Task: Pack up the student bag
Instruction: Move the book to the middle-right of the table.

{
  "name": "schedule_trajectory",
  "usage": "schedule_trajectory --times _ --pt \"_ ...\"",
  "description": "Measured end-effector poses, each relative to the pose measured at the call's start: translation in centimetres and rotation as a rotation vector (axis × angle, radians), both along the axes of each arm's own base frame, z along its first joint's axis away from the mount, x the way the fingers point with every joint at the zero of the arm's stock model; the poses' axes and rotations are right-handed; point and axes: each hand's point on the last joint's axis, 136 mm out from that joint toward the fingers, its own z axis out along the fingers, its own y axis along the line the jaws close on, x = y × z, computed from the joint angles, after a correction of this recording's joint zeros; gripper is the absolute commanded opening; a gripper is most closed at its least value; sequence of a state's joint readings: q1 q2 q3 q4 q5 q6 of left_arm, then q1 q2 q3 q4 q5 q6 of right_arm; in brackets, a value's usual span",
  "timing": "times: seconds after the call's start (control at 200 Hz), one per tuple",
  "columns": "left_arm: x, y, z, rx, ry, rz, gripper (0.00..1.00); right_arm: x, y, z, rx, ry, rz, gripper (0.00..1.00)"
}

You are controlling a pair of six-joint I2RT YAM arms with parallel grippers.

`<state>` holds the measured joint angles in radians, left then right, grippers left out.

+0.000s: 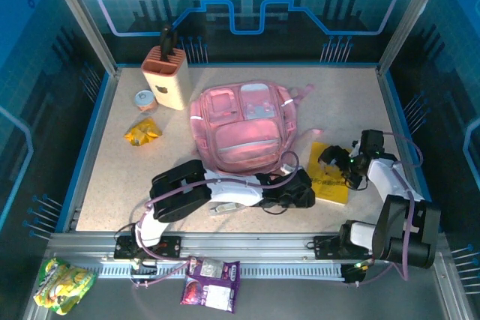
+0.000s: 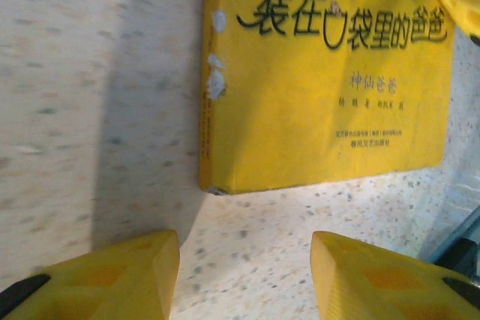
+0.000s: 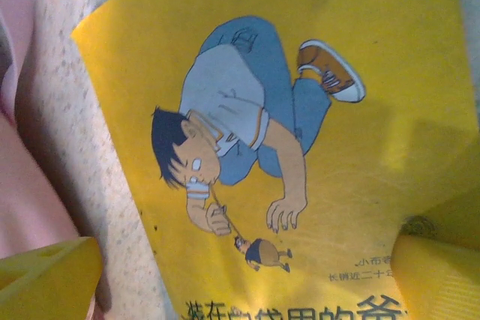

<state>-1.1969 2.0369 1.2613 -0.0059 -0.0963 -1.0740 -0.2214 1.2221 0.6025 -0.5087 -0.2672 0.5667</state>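
The left gripper sat close to the speckled table. Its yellow wedge-shaped fingers were spread partway, with nothing between them, and faced the nearest edge of the yellow book. The book lay flat: a thin, matte-covered paperback with small white chips along one side. Lying so flush, it probably offered little for a top pinch, which would explain the low, edge-on approach. The right gripper hung over the illustrated cover, its fingers likewise parted and holding nothing. Just beside the book, across a narrow strip of table, lay the student bag. It was soft pink fabric, lying pockets-up, and whether any compartment was unzipped could not be told. Farther back stood a beige holder with a dark handle protruding.
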Motion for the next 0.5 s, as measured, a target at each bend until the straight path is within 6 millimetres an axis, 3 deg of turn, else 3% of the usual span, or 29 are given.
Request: schedule_trajectory --times 0.255,0.5 --pt "2.0 0.4 1.8 0.009 -0.078 0.062 0.52 -0.9 -1.2 0.6 -0.018 0.010 -0.038 1.00" --pt "4.7 -1.9 5.4 -0.064 -0.121 0.102 0.53 -1.3 -2.9 0.0 -0.055 0.039 -0.085 1.00"
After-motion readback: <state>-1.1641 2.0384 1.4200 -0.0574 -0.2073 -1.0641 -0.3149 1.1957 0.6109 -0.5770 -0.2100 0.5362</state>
